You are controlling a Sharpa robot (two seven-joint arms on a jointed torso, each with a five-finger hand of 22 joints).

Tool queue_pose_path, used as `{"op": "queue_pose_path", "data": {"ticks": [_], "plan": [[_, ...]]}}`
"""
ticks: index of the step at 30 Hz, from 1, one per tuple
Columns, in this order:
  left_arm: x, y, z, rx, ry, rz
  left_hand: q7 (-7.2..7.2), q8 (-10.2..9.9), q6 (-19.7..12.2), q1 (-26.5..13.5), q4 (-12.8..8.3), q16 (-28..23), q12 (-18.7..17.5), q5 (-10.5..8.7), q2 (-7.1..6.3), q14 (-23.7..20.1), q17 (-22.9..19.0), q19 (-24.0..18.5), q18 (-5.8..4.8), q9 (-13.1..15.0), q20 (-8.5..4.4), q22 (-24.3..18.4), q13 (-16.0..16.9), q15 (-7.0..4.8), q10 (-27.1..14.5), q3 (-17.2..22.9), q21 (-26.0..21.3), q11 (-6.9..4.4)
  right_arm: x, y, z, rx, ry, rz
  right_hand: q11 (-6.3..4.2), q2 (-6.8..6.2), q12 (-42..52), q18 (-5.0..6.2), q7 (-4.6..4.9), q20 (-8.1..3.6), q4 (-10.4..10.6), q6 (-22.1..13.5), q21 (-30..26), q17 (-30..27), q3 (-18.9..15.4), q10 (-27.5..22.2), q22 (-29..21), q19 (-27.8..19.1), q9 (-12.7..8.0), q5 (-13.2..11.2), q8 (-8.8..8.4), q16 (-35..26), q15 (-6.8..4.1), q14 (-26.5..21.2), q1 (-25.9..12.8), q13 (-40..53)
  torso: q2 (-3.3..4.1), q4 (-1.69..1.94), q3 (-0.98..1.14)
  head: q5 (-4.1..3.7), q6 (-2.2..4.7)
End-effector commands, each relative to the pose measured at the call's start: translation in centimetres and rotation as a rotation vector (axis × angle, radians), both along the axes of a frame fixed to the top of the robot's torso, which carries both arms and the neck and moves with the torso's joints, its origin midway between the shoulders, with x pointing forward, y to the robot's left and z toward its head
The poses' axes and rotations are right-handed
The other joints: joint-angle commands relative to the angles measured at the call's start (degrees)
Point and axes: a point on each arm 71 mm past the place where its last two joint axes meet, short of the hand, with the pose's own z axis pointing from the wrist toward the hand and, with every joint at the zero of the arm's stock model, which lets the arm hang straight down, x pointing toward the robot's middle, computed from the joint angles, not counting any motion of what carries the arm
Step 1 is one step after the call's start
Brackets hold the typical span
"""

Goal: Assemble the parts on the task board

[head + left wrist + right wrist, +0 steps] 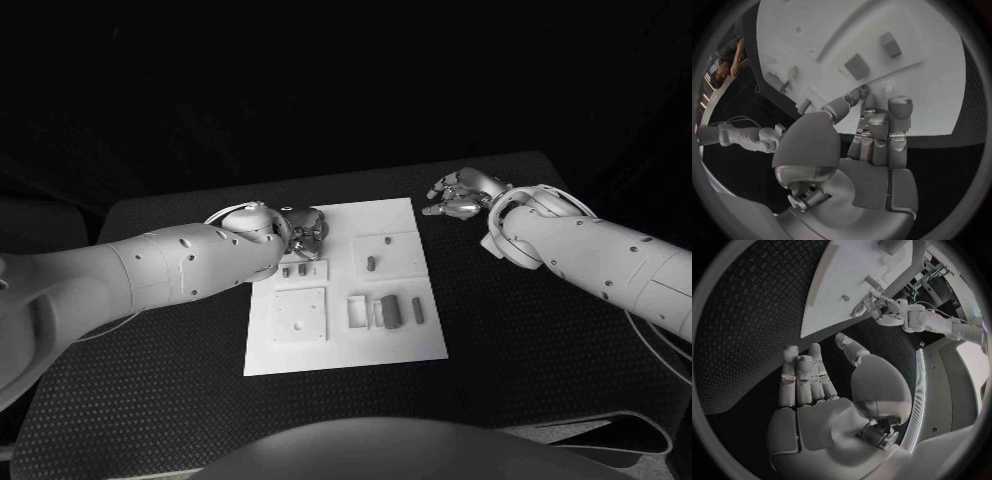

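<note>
The white task board [346, 345] lies in the middle of the table. On it are grey parts: a dark block [389, 304], a thin bar [418, 310], a small piece [371, 264] on a raised square, and two small pieces [297, 269]. My left hand [300, 233] hovers over the board's far left corner. Its fingers [879, 130] stretch toward the board [929, 95] with the thumb close beside them, and I see nothing between them. My right hand [462, 195] hangs off the board's far right corner with bent fingers [804, 375] and holds nothing.
A flat square plate [299, 315] and a pale frame [356, 310] also sit on the board. Black textured table [534, 340] surrounds it on all sides. The right wrist view shows the board [854, 280] and my left hand [879, 306] beyond it.
</note>
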Motion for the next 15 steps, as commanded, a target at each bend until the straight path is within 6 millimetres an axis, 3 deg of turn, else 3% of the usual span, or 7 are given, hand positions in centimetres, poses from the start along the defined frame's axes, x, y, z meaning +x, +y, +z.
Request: {"op": "queue_pose_path", "data": {"ticks": [1,15], "plan": [[-0.71,-0.61,-0.22,-0.11,0.025,-0.029,-0.08,0.26,0.38,-0.11,0.08,-0.23,0.27,0.25,0.55,-0.22,0.04,0.33,8.68,0.28,-0.02,0.06,0.75,-0.38,0.26,0.42,-0.11,-0.1,-0.07,0.04,-0.05,-0.005,0.002,0.014,-0.1,0.08,0.28,0.89,0.5,-0.33,0.06,0.21,-0.4,-0.1,-0.04,-0.44,0.93,0.07,-0.05,-0.04,0.28,-0.19,-0.12,-0.43,-0.52,-0.08,-0.02,0.02,-0.02,-0.09,0.01],[-0.82,-0.66,0.59,-0.21,-0.048,-0.108,-0.03,0.28,0.19,0.47,-0.05,-0.24,-0.08,0.36,0.15,-0.23,0.18,0.3,8.69,0.21,-0.2,0.24,0.71,-0.33,-0.1,0.86,-0.09,-0.03,-0.1,-0.03,-0.06,-0.006,0.002,0.014,-0.1,0.08,0.29,0.89,0.49,-0.34,0.06,0.21,-0.4,-0.1,-0.04,-0.44,0.93,0.07,-0.05,-0.04,0.28,-0.2,-0.13,-0.43,-0.53,-0.08,0.01,0.01,-0.03,-0.2,0.01]]}}
